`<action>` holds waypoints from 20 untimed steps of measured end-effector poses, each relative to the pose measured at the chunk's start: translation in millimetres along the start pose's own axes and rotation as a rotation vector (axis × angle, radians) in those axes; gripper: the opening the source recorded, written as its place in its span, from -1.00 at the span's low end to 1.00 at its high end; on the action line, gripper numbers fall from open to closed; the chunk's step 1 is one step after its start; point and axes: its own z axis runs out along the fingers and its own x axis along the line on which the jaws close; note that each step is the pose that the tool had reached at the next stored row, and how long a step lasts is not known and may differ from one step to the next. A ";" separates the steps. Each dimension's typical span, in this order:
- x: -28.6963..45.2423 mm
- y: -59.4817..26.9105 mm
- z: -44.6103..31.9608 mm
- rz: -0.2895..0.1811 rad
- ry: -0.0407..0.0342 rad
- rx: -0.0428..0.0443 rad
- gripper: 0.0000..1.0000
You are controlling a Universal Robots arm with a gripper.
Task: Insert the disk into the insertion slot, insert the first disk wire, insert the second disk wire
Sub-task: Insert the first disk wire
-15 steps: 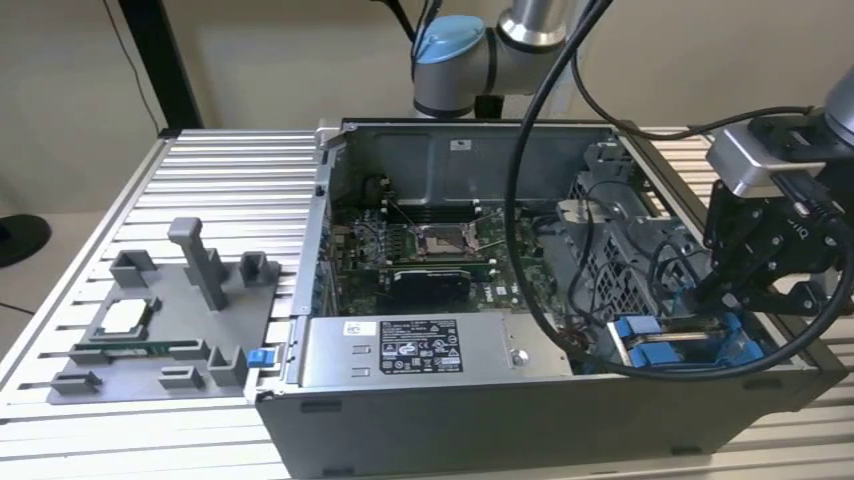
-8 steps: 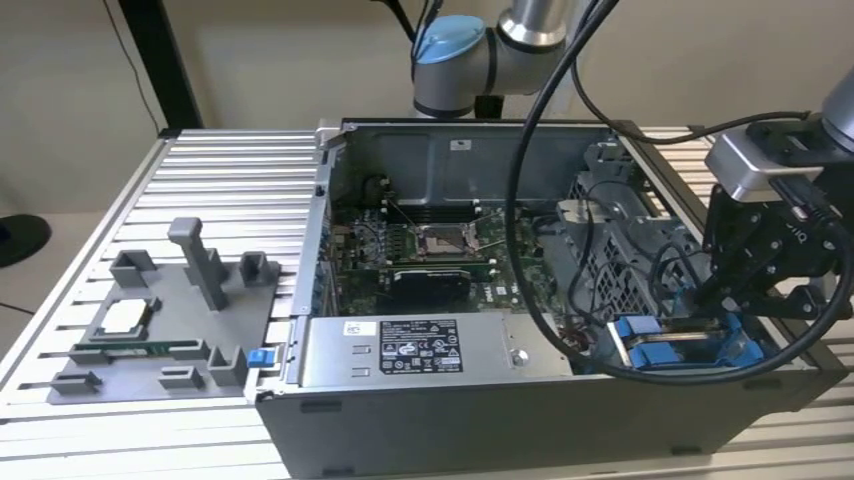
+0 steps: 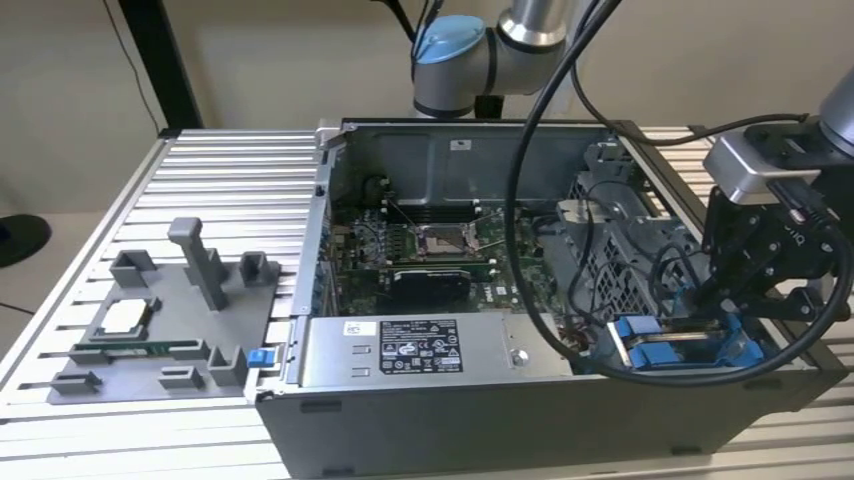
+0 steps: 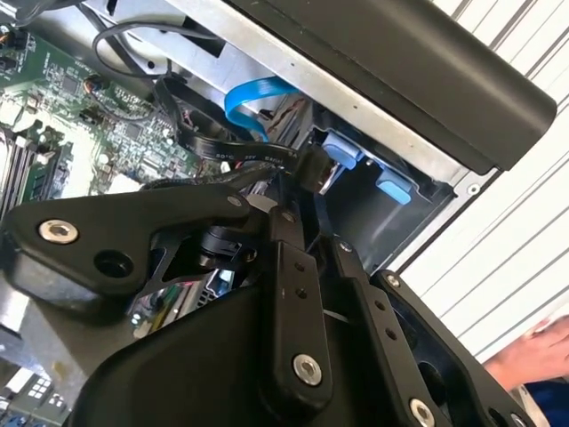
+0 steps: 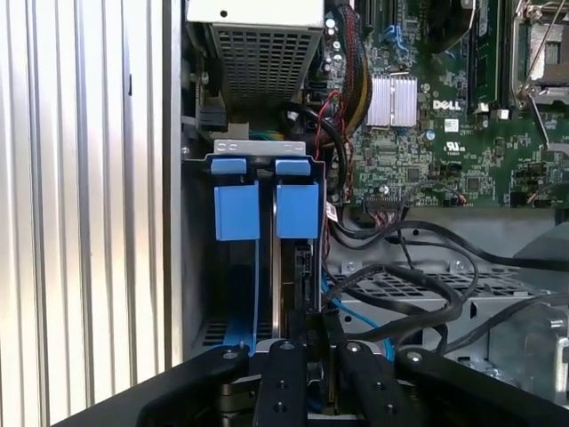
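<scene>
While the open grey computer case [image 3: 534, 420] rests on a ribbed aluminium table [image 3: 227, 170] before a beige wall [image 3: 267, 60], the black gripper [image 3: 738, 318] clamps a black wire connector [image 4: 311, 167] over the blue-framed silver disk [image 3: 674, 347], lower right in the exterior view.

The insertion slot [image 5: 265, 209] is grey metal with bright blue tabs; a flat cable [image 4: 253, 98] is the same blue. The motherboard [image 5: 427, 133] is green, the perforated cage [image 5: 267, 53] grey with a fine hole pattern, the power-supply box [image 3: 487, 350] grey with a white sticker, the gripper [image 5: 311, 325] black, the table [image 3: 227, 170] silver and ribbed
</scene>
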 end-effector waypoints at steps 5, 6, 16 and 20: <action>0.1 -0.5 1.3 0.000 0.0001 -0.0001 -1.00; 0.1 -0.6 1.5 -0.001 0.0001 -0.0001 -1.00; 0.3 -1.4 3.6 -0.004 0.0005 -0.0003 -1.00; 0.4 -1.4 5.0 -0.005 0.0005 -0.0005 -1.00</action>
